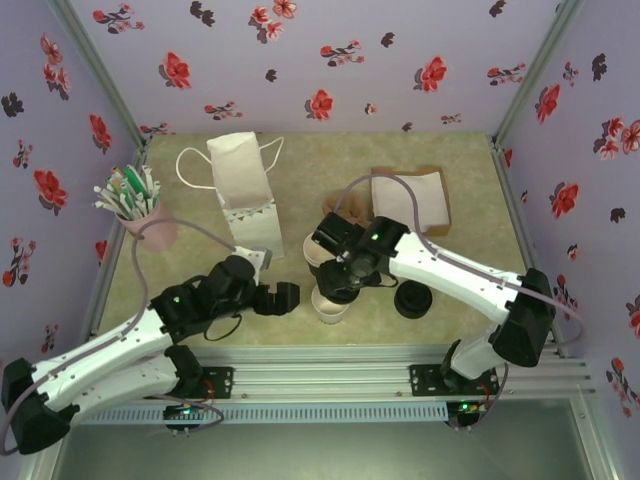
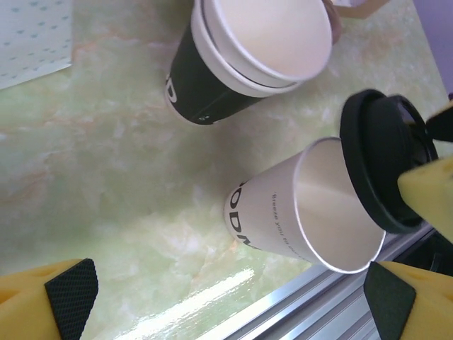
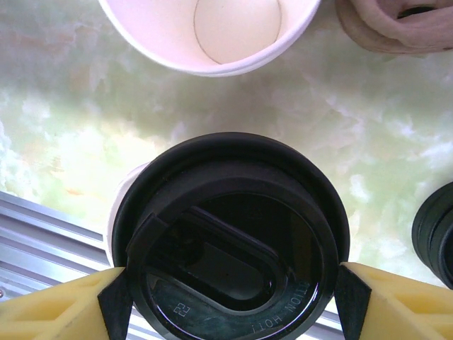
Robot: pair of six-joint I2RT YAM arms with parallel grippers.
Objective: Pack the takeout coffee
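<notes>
The takeout coffee's paper cup (image 2: 304, 212), white with black lettering on the side I see, stands near the table's front edge (image 1: 330, 306). Its mouth is open. A round black lid (image 3: 230, 241) hangs tilted over that mouth (image 2: 382, 163), with my right gripper (image 3: 231, 301) shut on it, one pad on each side. The cup's rim (image 3: 119, 205) peeks out under the lid's left side. My left gripper (image 1: 285, 297) is open just left of the cup, nothing between its fingers (image 2: 67, 297).
A stack of dark-walled lidless cups (image 1: 315, 250) stands just behind the white cup. A stack of black lids (image 1: 412, 300) sits to its right. Further back are a white paper bag (image 1: 240, 190), a cardboard tray (image 1: 410, 200) and a pink pen holder (image 1: 150, 225).
</notes>
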